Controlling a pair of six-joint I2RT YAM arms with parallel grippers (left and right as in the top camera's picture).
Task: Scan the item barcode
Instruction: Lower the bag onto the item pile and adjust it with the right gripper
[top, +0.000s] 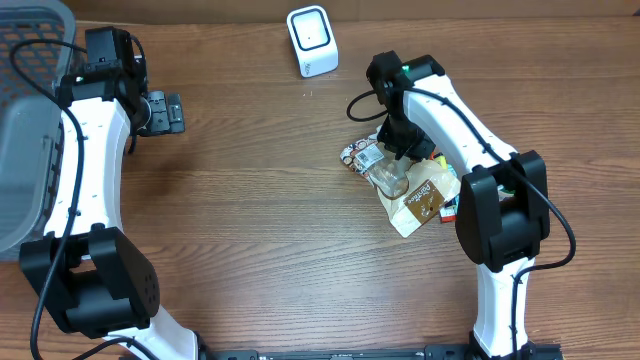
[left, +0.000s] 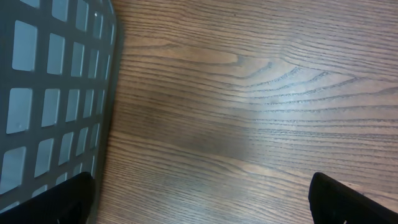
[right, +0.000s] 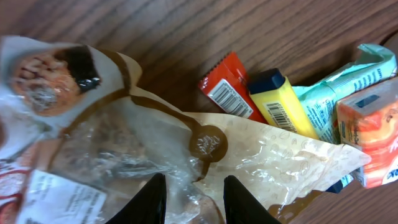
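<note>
The right claw (right: 191, 200) sits low on the clear-and-brown snack bag (right: 249, 155), its fingers narrowed with crinkled film between them. Whether they truly pinch it I cannot tell. The bag lies on the worktop (top: 250, 200) beside a red packet (right: 227, 87) and a yellow stick (right: 280, 102), well apart from the white scanner (top: 312, 40). The step looks like pickup — next the fingers close briefly, then open again. The left claw (left: 202, 205) hangs spread wide beside the grey basket (left: 37, 93).
</note>
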